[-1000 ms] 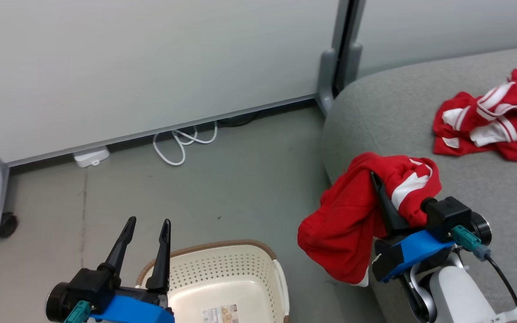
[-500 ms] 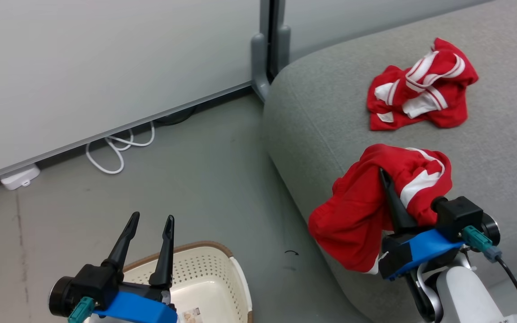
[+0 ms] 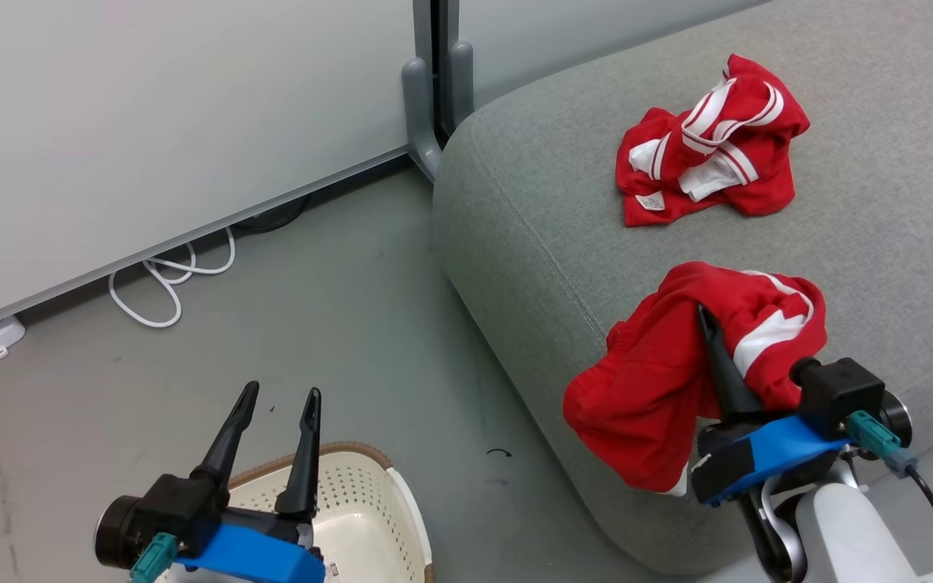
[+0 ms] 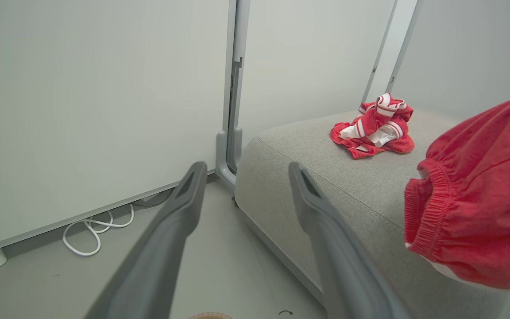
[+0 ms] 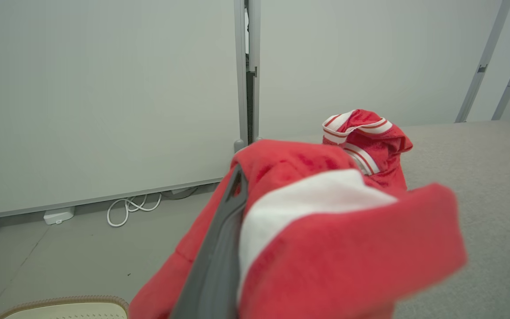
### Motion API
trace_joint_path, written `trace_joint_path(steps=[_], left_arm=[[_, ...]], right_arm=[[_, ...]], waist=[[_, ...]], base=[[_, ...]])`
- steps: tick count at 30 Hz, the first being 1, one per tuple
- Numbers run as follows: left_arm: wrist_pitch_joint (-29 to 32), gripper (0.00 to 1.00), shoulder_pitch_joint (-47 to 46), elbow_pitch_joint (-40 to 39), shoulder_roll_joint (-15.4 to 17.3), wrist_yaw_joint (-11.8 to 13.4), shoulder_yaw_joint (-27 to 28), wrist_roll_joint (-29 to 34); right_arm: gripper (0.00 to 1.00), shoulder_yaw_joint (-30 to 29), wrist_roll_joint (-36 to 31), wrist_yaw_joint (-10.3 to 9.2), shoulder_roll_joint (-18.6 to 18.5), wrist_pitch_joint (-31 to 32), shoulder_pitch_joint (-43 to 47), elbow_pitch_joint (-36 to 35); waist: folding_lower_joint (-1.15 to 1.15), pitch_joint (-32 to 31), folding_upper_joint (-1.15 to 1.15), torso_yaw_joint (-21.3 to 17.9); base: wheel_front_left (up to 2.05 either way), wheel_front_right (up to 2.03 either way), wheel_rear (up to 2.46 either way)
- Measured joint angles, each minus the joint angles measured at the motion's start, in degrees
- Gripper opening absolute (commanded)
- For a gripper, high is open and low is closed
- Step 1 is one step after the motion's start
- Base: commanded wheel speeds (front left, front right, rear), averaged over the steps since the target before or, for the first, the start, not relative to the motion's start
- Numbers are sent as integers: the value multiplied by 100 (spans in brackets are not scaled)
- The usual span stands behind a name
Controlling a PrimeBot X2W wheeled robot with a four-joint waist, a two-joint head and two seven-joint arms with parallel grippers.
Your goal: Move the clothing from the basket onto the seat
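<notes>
The right gripper [image 3: 726, 344] is closed on a red garment [image 3: 653, 380] with white panels. One dark finger is seen against the cloth and the other is covered by it. The garment is held over the near left edge of the seat [image 3: 531, 202], with its bulk drooping below the fingers. A second garment [image 3: 705, 154] is crumpled farther back on the seat. The left gripper [image 3: 283, 391] is spread apart and empty above the basket [image 3: 369, 502], which is set on the floor [image 3: 313, 308] at near left.
</notes>
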Motion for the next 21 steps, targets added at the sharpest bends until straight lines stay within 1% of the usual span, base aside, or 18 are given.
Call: trace_joint_path(steps=[7,10,12,15,18,21], left_arm=[[-1,100,-62,-5,4,-4,-80,51],[-1,100,-253,-64,32,-18,-149,131],[0,100,-303,-86,33,-30,-191,135],[0,100,-379,-145,62,-30,-333,137],[-1,100,-525,-238,120,-30,-456,127],[0,100,-684,-314,153,-31,-615,91]], right_arm=[[0,-164,-48,0,1,31,-141,-3],[0,-498,-246,0,-1,118,-759,8],[0,-662,-103,1,-1,158,-1104,100],[0,-1020,-104,1,2,189,-1637,257],[0,-1385,-416,0,-12,192,-2274,377],[0,-1713,-584,1,-181,201,-2838,457]], waist=[[0,120,0,82],[0,319,0,155],[0,426,0,207],[0,600,0,300],[0,806,0,406],[1,1045,0,531]], base=[[0,0,0],[0,0,0],[0,0,0],[0,0,0],[0,0,0],[0,0,0]])
